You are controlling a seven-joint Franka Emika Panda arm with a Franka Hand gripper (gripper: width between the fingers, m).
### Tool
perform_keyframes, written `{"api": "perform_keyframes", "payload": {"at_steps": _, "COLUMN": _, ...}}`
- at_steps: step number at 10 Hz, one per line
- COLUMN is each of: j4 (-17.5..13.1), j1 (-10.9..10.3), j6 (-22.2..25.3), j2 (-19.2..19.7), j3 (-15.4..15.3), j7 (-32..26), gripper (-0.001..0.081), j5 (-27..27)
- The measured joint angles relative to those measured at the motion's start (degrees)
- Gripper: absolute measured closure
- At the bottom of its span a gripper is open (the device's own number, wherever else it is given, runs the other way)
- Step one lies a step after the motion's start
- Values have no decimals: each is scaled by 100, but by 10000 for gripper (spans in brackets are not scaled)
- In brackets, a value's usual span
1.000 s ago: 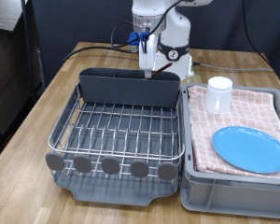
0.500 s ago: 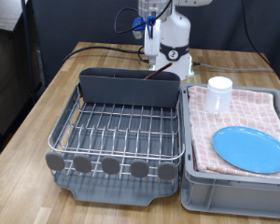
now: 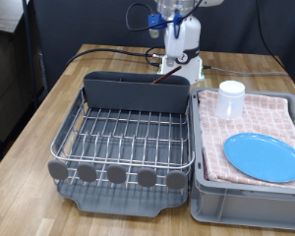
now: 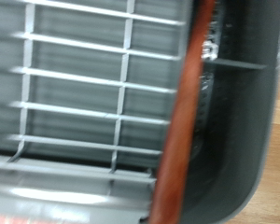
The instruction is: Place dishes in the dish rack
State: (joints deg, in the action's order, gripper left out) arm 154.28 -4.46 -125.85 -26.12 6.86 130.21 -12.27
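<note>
The reddish-brown wooden spoon [image 4: 182, 112] leans in the dark grey utensil box [image 3: 138, 90] of the silver wire dish rack [image 3: 128, 138] — propped by its wall. The hand [image 3: 173, 22], at twelve o'clock above, seems released — empty.

The gripper [image 3: 175, 22] sits high at the exterior view's top edge, where the frame cuts off the arm above it — too small there to tell how its fingers stand. No finger shows in the wrist view.

The wooden spoon [image 4: 182, 121] runs out of the wrist view at both ends, and the whole of that picture is blurred. In the exterior view only a thin reddish sliver of it [image 3: 167, 80] shows above the utensil box [image 3: 136, 91]; the rest is hidden inside.

The grey plastic bin [image 3: 248, 202] is cut by the exterior view's right edge — the front part of its right wall is out of sight.
</note>
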Motion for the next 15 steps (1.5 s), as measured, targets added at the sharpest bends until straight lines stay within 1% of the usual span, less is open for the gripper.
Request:
{"api": "perform_keyframes", "payload": {"at_steps": 3, "j4": -449, "j1": -249, "j6": -102, "j2": 242, "j3": -381, "j7": -310, "gripper": 3, "j5": -163}}
{"api": "perform_keyframes", "payload": {"at_steps": 5, "j4": -823, "j1": -350, "j6": -161, "j2": 497, "j3": -576, "j7": -659, "gripper": 3, "j5": -304}}
{"api": "perform_keyframes", "payload": {"at_steps": 6, "j4": -1016, "j1": -418, "j6": -237, "j2": 638, "j3": -624, "j7": -935, "gripper": 3, "j5": -306}}
{"api": "perform_keyframes", "payload": {"at_steps": 7, "j4": -1202, "j1": -516, "j6": -320, "j2": 786, "j3": -632, "j7": -1268, "gripper": 3, "j5": -233}}
{"api": "perform_keyframes", "payload": {"at_steps": 8, "j4": -1374, "j1": -570, "j6": -328, "j2": 983, "j3": -612, "j7": -1562, "gripper": 3, "j5": -203}}
{"api": "perform_keyframes", "payload": {"at_steps": 9, "j4": -1370, "j1": -560, "j6": -327, "j2": 981, "j3": -610, "j7": -1457, "gripper": 3, "j5": -208}}
{"api": "perform_keyframes", "payload": {"at_steps": 11, "j4": -1262, "j1": -565, "j6": -822, "j2": 980, "j3": -592, "j7": -1521, "gripper": 3, "j5": -163}}
{"api": "perform_keyframes", "payload": {"at_steps": 12, "j4": -1249, "j1": -588, "j6": -926, "j2": 981, "j3": -595, "j7": -1605, "gripper": 3, "j5": -40}}
{"api": "perform_keyframes", "payload": {"at_steps": 14, "j4": -1304, "j1": -727, "j6": -889, "j2": 984, "j3": -616, "j7": -1859, "gripper": 3, "j5": 304}}
{"api": "perform_keyframes", "payload": {"at_steps": 15, "j4": -1378, "j1": -802, "j6": -767, "j2": 989, "j3": -655, "j7": -1907, "gripper": 3, "j5": 379}}
